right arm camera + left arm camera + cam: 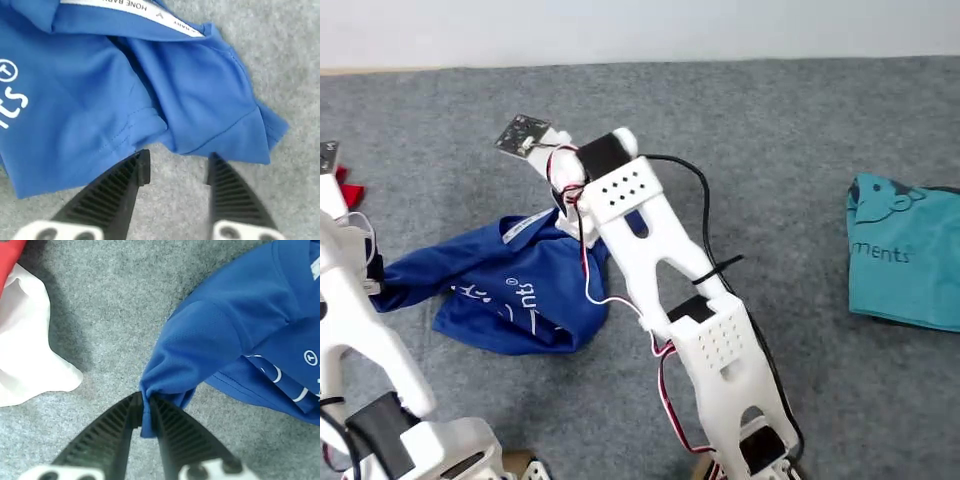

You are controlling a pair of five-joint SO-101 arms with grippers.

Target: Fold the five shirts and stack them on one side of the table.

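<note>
**Setting:** robotics test bench in a lab-type room.

**Evidence:**
- Table (800, 130) covered edge to edge in grey felt-like fabric, with a plain pale wall (620, 30) behind its far edge.
- Two white plastic arms, left arm (360, 330) and right arm (650, 260), with perforated shell parts and black motors at the joints.
- Loose red-and-white wiring (584, 262) and a black cable (706, 215), both run in the open.
- Work samples on the fabric: blue shirt (510, 285), teal shirt (905, 250), white garment (25, 340), red garment (10, 255).
</note>
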